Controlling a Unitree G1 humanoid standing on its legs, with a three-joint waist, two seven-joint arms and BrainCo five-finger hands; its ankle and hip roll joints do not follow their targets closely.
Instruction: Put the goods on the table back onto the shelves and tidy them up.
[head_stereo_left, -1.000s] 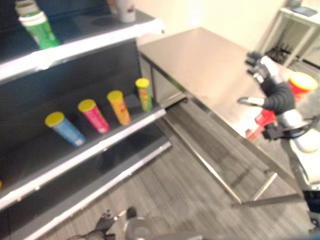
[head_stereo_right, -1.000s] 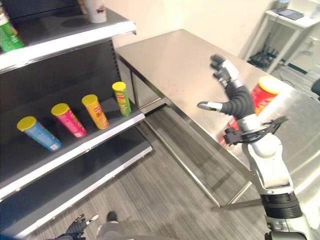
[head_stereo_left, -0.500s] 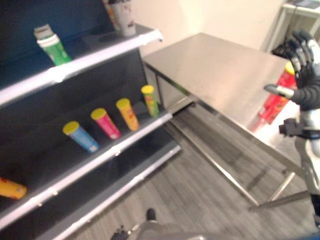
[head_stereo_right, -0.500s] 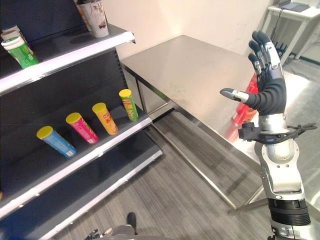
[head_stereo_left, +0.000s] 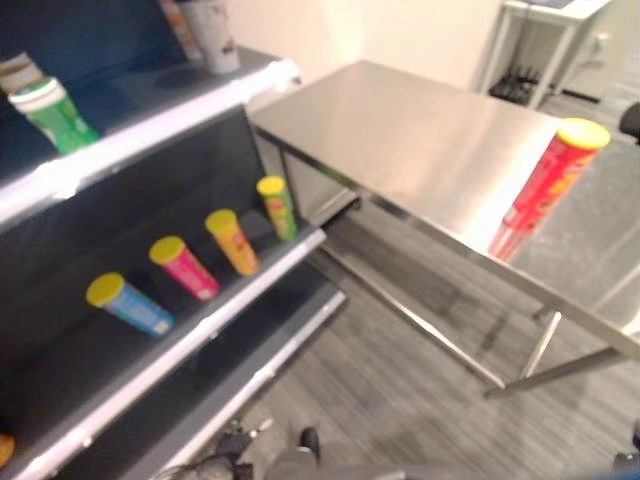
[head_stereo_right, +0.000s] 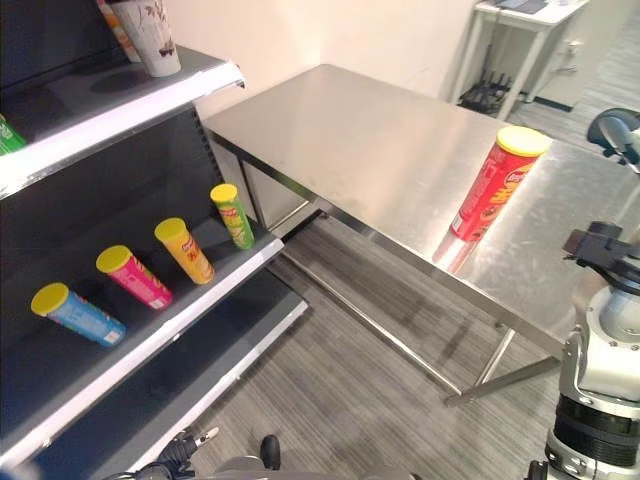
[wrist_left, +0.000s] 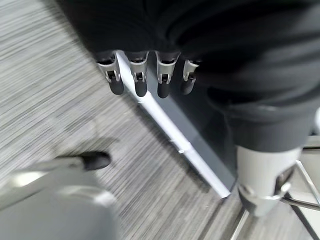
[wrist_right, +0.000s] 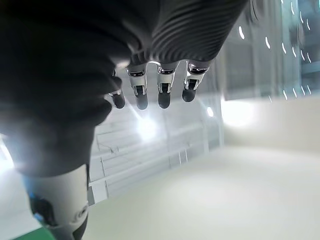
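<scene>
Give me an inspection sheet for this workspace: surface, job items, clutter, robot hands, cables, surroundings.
Surface: steel table, bare apart from one can.
Job's things: red can with yellow lid upright near the table's front edge. On the middle shelf, four yellow-lidded cans stand upright in a row: blue can, pink can, orange can, green can. Green-labelled bottle and pale cup on the top shelf.
Clutter: nothing seen.
Robot hands: left robot hand hangs over the floor, fingers relaxed, empty. Right robot hand is raised, fingers relaxed, empty.
Cables: dark cables under the white side table at the back.
Surroundings: grey plank floor; white side table at the back.
</scene>
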